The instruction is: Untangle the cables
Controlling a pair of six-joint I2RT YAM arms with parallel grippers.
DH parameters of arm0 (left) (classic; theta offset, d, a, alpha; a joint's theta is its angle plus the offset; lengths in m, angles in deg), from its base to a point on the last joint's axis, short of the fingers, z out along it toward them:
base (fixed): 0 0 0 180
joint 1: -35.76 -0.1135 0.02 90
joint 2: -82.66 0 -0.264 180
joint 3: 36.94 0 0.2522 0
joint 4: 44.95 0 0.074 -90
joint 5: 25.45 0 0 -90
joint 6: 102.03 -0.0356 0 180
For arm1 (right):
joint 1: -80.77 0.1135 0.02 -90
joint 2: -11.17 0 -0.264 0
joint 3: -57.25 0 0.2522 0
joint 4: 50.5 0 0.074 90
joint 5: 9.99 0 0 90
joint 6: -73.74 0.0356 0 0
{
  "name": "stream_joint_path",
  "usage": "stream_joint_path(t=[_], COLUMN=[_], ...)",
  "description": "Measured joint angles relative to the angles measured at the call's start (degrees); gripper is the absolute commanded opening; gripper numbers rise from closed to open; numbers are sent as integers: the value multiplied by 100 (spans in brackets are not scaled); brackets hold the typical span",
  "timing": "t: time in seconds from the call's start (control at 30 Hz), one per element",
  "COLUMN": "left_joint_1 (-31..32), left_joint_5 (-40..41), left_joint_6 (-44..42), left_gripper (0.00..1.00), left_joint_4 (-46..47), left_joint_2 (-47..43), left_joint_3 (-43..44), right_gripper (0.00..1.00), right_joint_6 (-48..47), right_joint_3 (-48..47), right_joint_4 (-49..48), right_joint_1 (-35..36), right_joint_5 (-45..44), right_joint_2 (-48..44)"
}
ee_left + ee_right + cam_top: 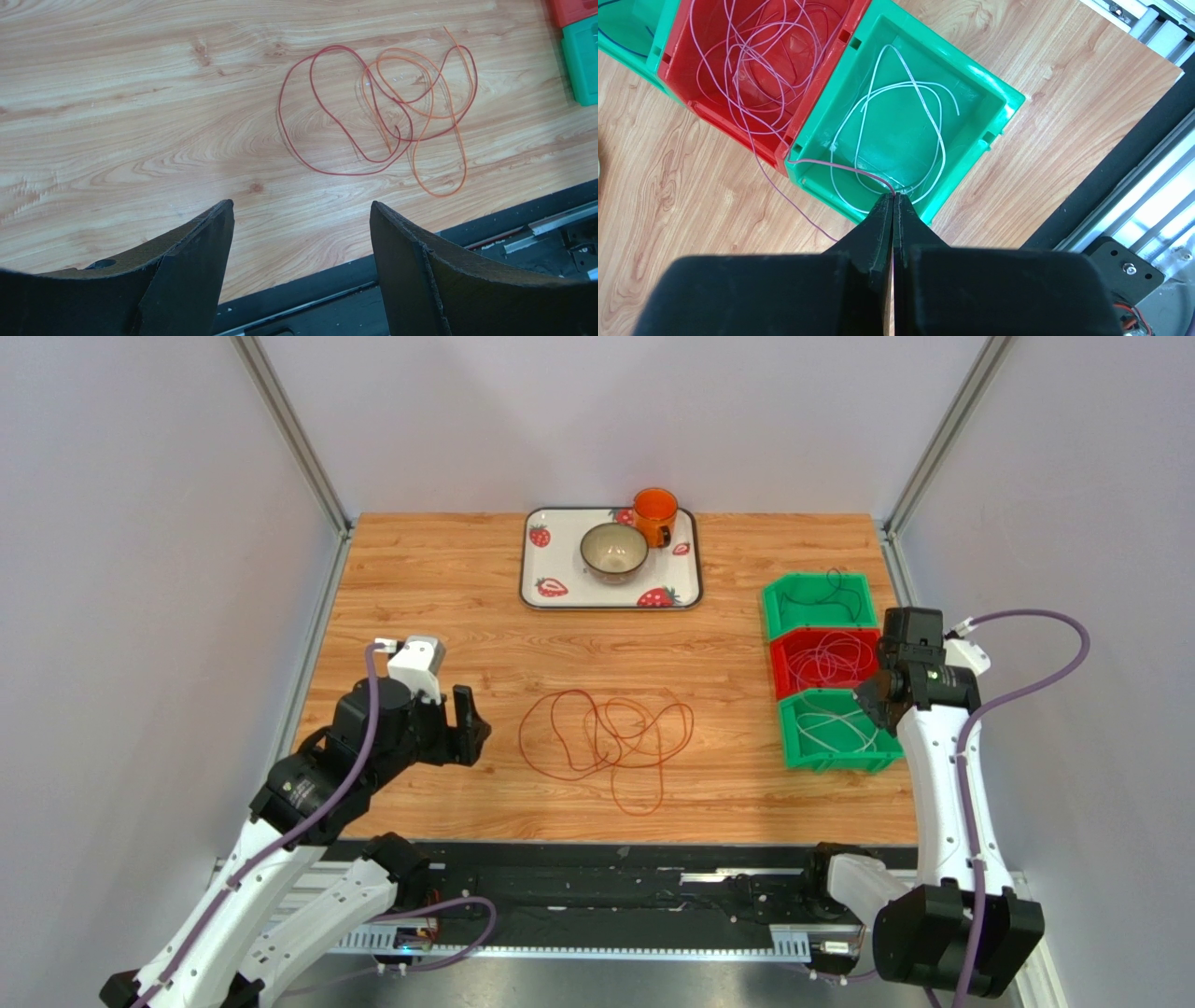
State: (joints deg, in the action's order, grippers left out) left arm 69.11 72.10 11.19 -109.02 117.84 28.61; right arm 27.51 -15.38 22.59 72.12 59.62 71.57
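Limp, light red-and-orange cables [379, 112] lie tangled on the table [421, 588], best pinched at an outer loop by the spread left gripper [302, 231], while the closed right gripper [893, 201] seemingly nips a pink strand [829, 166].

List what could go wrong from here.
The right gripper is shut on a pink cable that leads into the red bin; pulling may drag its pile out.
The white cable lies well below those fingertips and may snag.
The red cable and orange cable cross repeatedly; tugging could tighten them.

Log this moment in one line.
left jaws open, short of red-orange cable tangle | right jaws shut on pink cable at near green bin
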Motion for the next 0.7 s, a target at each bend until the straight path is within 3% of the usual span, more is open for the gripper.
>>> stream_joint_path(t=[0.47, 0.7], left_joint_1=[0, 0], left_joint_5=[0, 4], left_joint_6=[0, 2], left_gripper=[79, 79], left_joint_4=[0, 0], left_joint_2=[-33, -33], left_joint_3=[0, 0], right_gripper=[0, 0], right_joint_6=[197, 219], right_joint_3=[-195, -570], right_joint_4=[514, 479], right_joint_1=[0, 0], right_joint_5=[103, 127], right_joint_2=[-22, 769])
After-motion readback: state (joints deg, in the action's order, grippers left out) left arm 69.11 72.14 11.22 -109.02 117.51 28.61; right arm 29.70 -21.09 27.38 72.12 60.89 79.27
